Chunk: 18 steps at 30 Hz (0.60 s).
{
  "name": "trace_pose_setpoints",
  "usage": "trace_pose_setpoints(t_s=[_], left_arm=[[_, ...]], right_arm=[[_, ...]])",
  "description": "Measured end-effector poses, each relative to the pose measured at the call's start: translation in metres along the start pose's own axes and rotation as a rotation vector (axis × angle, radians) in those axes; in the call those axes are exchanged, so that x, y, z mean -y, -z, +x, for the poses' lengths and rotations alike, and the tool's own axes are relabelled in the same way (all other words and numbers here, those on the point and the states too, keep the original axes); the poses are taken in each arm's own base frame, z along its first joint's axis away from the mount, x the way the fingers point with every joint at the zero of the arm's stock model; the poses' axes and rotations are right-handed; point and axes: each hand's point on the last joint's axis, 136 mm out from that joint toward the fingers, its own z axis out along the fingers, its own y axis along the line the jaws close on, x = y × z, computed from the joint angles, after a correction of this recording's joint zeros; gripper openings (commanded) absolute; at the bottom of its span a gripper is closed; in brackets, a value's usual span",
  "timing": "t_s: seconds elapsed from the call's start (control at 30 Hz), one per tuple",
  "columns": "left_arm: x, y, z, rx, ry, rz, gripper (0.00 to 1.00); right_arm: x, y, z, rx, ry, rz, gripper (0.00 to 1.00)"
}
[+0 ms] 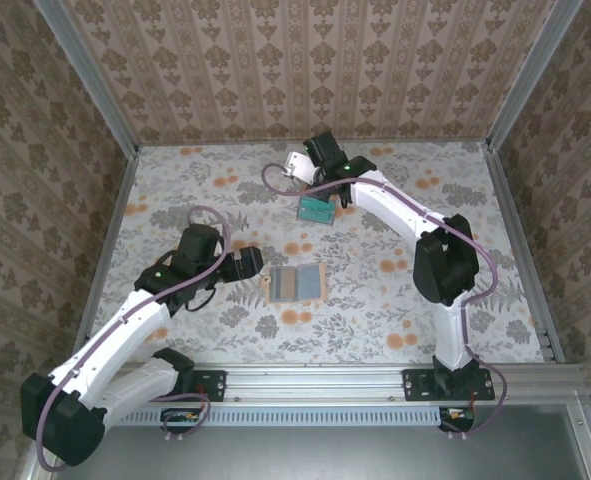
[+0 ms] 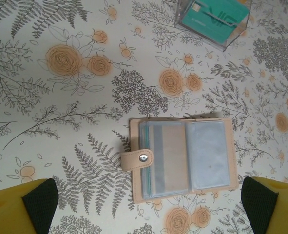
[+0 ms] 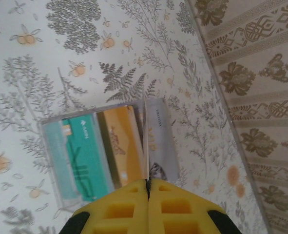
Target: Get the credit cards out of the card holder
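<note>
Card holder (image 2: 182,161) laid open on table (image 1: 395,230), near wide-open left gripper (image 1: 247,264). Pale card (image 3: 159,141) pinched tight by right gripper (image 3: 147,195) over clear box (image 3: 48,146), beside teal card (image 3: 85,156), orange card (image 3: 119,146). Best lowered flat, then let go softly.

Left end effector (image 2: 148,200) wide open, right end effector (image 3: 147,187) fully closed.
</note>
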Motion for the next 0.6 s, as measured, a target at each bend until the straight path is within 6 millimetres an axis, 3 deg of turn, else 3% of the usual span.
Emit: trace_pose_setpoints(t_s=[0.2, 0.6], left_arm=[[-0.007, 0.001, 0.002, -0.010, 0.014, -0.021, 1.00], [-0.012, 0.001, 0.000, -0.008, 0.030, -0.036, 1.00]], right_arm=[[0.007, -0.022, 0.011, -0.034, 0.042, 0.018, 0.00], [0.010, -0.037, 0.025, -0.060, 0.041, 0.016, 0.00]])
